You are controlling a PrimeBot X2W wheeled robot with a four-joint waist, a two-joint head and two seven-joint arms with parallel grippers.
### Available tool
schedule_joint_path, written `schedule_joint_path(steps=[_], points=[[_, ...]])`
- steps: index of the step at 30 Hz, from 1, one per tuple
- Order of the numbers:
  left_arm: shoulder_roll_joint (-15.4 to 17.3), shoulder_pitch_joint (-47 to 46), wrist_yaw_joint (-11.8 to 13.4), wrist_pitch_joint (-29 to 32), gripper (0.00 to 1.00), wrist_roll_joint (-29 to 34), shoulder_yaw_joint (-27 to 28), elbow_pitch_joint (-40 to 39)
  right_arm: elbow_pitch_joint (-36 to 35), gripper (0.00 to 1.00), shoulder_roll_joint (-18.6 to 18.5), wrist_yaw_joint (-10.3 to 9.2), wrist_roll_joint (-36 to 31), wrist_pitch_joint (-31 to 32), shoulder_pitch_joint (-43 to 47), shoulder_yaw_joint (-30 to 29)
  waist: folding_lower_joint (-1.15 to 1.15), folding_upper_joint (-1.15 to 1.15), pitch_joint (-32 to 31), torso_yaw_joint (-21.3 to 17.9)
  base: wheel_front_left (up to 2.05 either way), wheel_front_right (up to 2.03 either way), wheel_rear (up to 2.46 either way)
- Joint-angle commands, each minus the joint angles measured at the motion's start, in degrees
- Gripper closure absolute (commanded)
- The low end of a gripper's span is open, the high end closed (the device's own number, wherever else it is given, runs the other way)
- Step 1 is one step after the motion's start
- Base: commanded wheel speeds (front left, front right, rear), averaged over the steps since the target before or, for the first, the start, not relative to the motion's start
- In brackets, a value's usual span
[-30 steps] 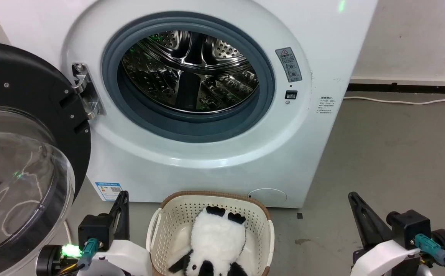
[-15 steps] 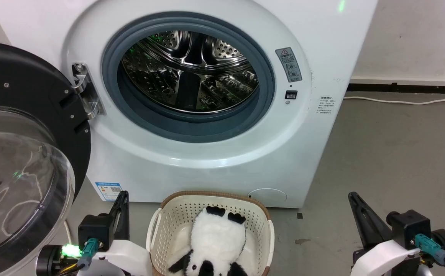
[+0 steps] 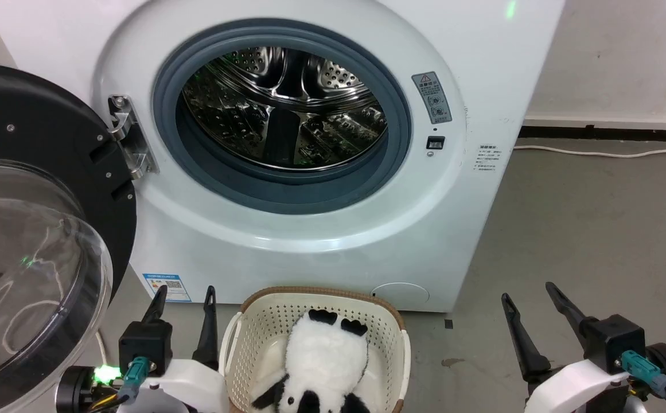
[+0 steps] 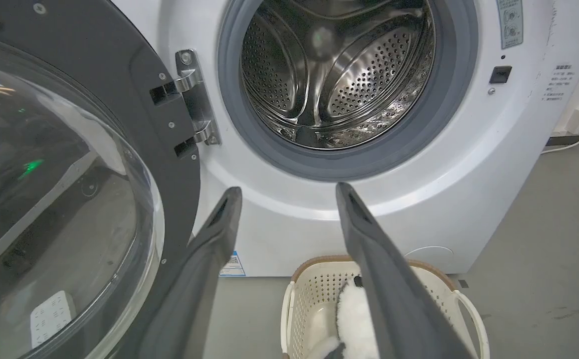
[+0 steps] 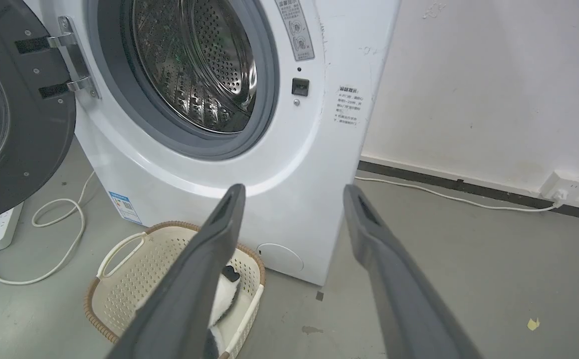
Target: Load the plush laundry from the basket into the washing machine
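White plush laundry [image 3: 324, 358] lies in basket [image 3: 321, 293]; washing machine [image 3: 310, 241] drum [image 3: 287, 109] bare. Fingers of left gripper [image 3: 186, 289] and right gripper [image 3: 528, 291] spread, empty. Loading not begun.

We record on the left gripper [image 3: 187, 288] and right gripper [image 3: 527, 291] two long, tapering dark-grey fingers [image 4: 394, 279], black square mounts [image 3: 145, 339] and white rounded forearm shells [image 3: 573, 376]. Teal cable plugs [image 3: 637, 362] at seven and five o'clock; green indicator lamp [image 3: 106, 374] lit beside the left plug.
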Motion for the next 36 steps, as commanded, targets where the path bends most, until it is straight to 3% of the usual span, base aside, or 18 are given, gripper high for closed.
schedule_joint_path(steps=[1,25,36], points=[[0.0,0.12,0.19,-0.62,0.0,-0.04,-0.28,-0.27,0.06,0.0,0.0,0.0,0.49,-0.59,0.15,-0.07,0.0,0.0,-0.03,-0.04,0.0,0.0,0.0],[0.88,-2.44,-0.42,-3.49,0.0,-0.39,-2.28,3.2,0.36,0.0,-0.01,-0.01,2.98,-3.47,-1.57,-0.73,0.0,0.0,6.48,-3.73,0.0,0.0,0.0],[2.61,-6.59,-1.85,-4.47,0.0,-0.8,-3.34,10.63,-0.65,0.0,-0.02,-0.02,4.78,-4.78,-3.3,0.0,0.0,0.0,11.45,-6.27,0.0,0.0,0.0]])
